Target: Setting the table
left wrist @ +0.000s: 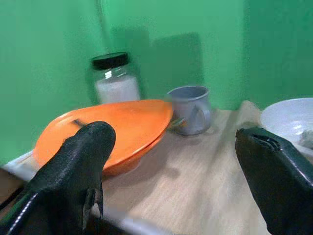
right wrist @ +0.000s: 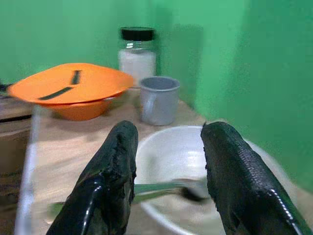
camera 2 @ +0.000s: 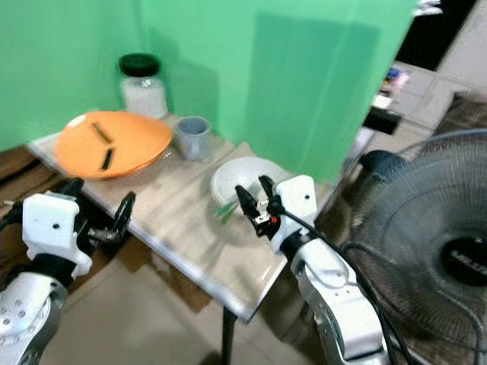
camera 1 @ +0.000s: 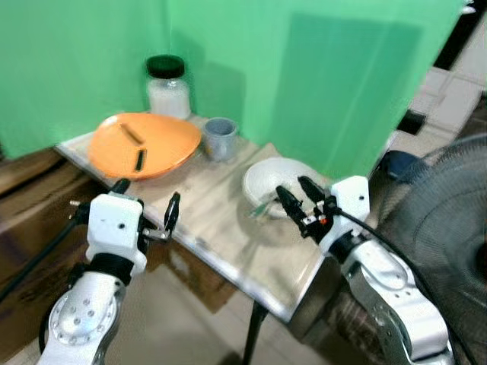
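Pale wooden surface (camera 1: 221, 228) in front of a green backdrop (camera 1: 304, 76), carrying four things. At the far left, an orange dish (camera 1: 144, 144) with two dark slots in its top; behind it a glass jar (camera 1: 167, 87) with a black lid and white contents; just right of the dish, a grey mug (camera 1: 219, 138). Nearer and to the right, a white bowl (camera 1: 266, 179) with a green-handled spoon (right wrist: 161, 187) resting in it, handle sticking out over the rim towards the near side. Right gripper (camera 1: 298, 194) hovering just above the bowl's near rim, fingers narrowly parted, holding nothing. Left gripper (camera 1: 146, 204) at the surface's near left edge, just short of the orange dish, fingers spread wide and empty. Black standing fan (camera 2: 434, 258) at the far right.
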{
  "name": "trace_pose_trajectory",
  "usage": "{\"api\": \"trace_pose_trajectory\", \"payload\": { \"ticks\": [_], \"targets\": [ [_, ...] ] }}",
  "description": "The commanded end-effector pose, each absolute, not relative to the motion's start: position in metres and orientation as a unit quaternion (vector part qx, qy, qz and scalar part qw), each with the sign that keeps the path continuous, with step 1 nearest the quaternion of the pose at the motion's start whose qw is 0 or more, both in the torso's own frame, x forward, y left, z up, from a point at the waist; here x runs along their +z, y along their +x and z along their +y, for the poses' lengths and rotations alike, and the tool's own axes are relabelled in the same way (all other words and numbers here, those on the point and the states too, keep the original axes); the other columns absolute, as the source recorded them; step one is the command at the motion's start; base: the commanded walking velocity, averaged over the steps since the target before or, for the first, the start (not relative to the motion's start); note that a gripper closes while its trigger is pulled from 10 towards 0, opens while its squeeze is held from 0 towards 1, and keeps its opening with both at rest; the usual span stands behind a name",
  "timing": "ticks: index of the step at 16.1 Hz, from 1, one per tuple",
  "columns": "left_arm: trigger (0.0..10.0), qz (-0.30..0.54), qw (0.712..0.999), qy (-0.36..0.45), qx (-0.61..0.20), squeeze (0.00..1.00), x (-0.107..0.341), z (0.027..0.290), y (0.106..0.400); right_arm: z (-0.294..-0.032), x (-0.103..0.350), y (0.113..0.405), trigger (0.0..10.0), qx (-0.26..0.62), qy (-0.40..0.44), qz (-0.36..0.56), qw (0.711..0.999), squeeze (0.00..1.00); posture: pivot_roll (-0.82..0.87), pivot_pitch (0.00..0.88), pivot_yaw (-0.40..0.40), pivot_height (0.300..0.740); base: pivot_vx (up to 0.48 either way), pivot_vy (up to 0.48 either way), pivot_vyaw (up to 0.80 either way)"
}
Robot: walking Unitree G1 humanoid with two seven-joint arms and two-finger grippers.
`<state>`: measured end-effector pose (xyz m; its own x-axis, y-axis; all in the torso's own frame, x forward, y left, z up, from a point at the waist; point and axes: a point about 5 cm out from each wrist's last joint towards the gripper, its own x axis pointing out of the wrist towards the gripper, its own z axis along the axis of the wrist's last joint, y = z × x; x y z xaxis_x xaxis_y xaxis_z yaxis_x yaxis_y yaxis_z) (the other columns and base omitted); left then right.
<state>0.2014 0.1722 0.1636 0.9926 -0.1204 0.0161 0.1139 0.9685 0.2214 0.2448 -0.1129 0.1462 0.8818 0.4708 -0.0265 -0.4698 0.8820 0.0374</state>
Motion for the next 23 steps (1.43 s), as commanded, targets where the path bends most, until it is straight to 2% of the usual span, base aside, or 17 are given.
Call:
{"api": "trace_pose_trajectory", "payload": {
  "ticks": [1, 2, 3, 4, 7, 10, 13, 14, 15, 18, 21, 23],
  "targets": [
    [10.0, -0.016, 0.992, 0.105, -0.068, 0.0, 0.164, 0.167, 0.202, -0.122, 0.147, 0.246, 10.0, 0.228, 0.008, 0.016, 0.974, 0.0, 0.14, 0.0, -0.021, 0.74, 0.341, 0.0, 0.0],
    [10.0, -0.016, 0.992, 0.105, -0.068, 0.0, 0.164, 0.167, 0.202, -0.121, 0.147, 0.246, 10.0, 0.231, 0.006, 0.015, 0.973, 0.0, 0.14, 0.0, -0.023, 0.74, 0.341, 0.0, 0.0],
    [10.0, -0.006, 0.989, 0.11, -0.104, 0.0, 0.16, 0.161, 0.204, -0.13, 0.153, 0.27, 10.0, 0.173, 0.071, 0.061, 0.98, 1.0, 0.13, 0.0, -0.019, 0.74, 0.0, 0.0, 0.0],
    [10.0, 0.0, 0.986, 0.111, -0.125, 0.0, 0.158, 0.159, 0.204, -0.136, 0.154, 0.283, 10.0, 0.14, 0.106, 0.094, 0.98, 1.0, 0.13, 0.0, -0.021, 0.74, 0.0, 0.0, 0.0],
    [10.0, 0.005, 0.982, 0.112, -0.15, 0.0, 0.156, 0.16, 0.204, -0.146, 0.152, 0.297, 10.0, 0.116, 0.11, 0.127, 0.979, 1.0, 0.12, 0.0, -0.028, 0.74, 0.0, 0.0, 0.0],
    [10.0, 0.003, 0.983, 0.113, -0.144, 0.0, 0.158, 0.163, 0.207, -0.146, 0.16, 0.301, 10.0, 0.134, 0.103, 0.133, 0.977, 1.0, 0.13, 0.0, -0.032, 0.74, 0.0, 0.0, 0.0],
    [10.0, 0.016, 0.977, 0.126, -0.17, 0.0, 0.156, 0.163, 0.206, -0.141, 0.164, 0.299, 10.0, 0.173, 0.086, 0.18, 0.964, 1.0, 0.12, 0.0, -0.038, 0.74, 0.0, 0.0, 0.0],
    [10.0, 0.02, 0.975, 0.125, -0.184, 0.0, 0.156, 0.163, 0.205, -0.136, 0.166, 0.298, 10.0, 0.19, 0.088, 0.198, 0.958, 0.16, 0.12, 0.0, -0.04, 0.74, 0.0, 0.0, 0.0],
    [10.0, 0.029, 0.97, 0.129, -0.202, 0.0, 0.156, 0.164, 0.204, -0.13, 0.169, 0.297, 10.0, 0.206, 0.09, 0.208, 0.952, 0.0, 0.12, 0.0, -0.044, 0.74, 0.0, 0.0, 0.0],
    [10.0, 0.052, 0.963, 0.142, -0.221, 0.0, 0.153, 0.174, 0.199, -0.122, 0.174, 0.297, 10.0, 0.232, 0.064, 0.225, 0.944, 0.0, 0.12, 0.0, -0.059, 0.74, 0.0, 0.0, 0.0],
    [10.0, 0.066, 0.963, 0.156, -0.209, 0.0, 0.154, 0.186, 0.197, -0.111, 0.185, 0.283, 10.0, 0.338, -0.036, 0.202, 0.918, 0.0, 0.12, 0.0, -0.065, 0.74, 0.0, 0.0, 0.0],
    [10.0, 0.079, 0.957, 0.166, -0.223, 0.0, 0.154, 0.189, 0.193, -0.111, 0.179, 0.278, 10.0, 0.339, -0.022, 0.247, 0.907, 0.0, 0.12, 0.0, -0.065, 0.74, 0.0, 0.0, 0.0]
  ]
}}
